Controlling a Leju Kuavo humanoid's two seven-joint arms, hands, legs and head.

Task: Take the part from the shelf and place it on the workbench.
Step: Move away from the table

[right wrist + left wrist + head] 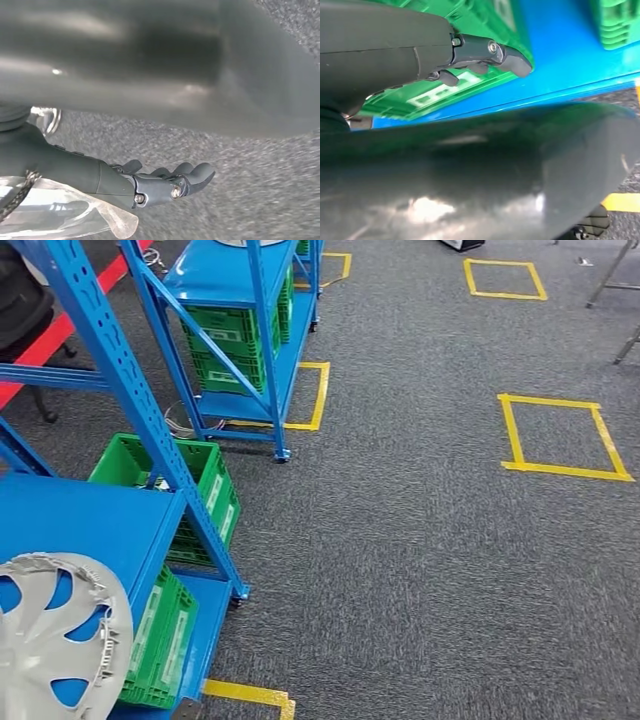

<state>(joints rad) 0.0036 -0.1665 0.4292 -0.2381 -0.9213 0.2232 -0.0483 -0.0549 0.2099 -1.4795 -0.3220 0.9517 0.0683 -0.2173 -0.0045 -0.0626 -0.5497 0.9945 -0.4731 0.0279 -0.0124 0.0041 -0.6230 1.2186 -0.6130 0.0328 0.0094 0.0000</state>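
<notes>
The part, a silver wheel cover (56,635) with curved spokes, lies flat on the blue shelf board (98,525) at the lower left of the head view. In the left wrist view my left hand (486,52) hangs with its fingers stretched out and holds nothing, close to a green crate (433,95) and the blue shelf (561,55). Over grey carpet, my right hand (166,182) also hangs with fingers straight and nothing in it.
Green crates (200,490) sit on the lower levels of the near shelf. A second blue shelf (226,280) with green crates stands further back. Yellow tape squares (562,435) mark the grey carpet to the right, and a chair base (34,390) stands behind the shelves.
</notes>
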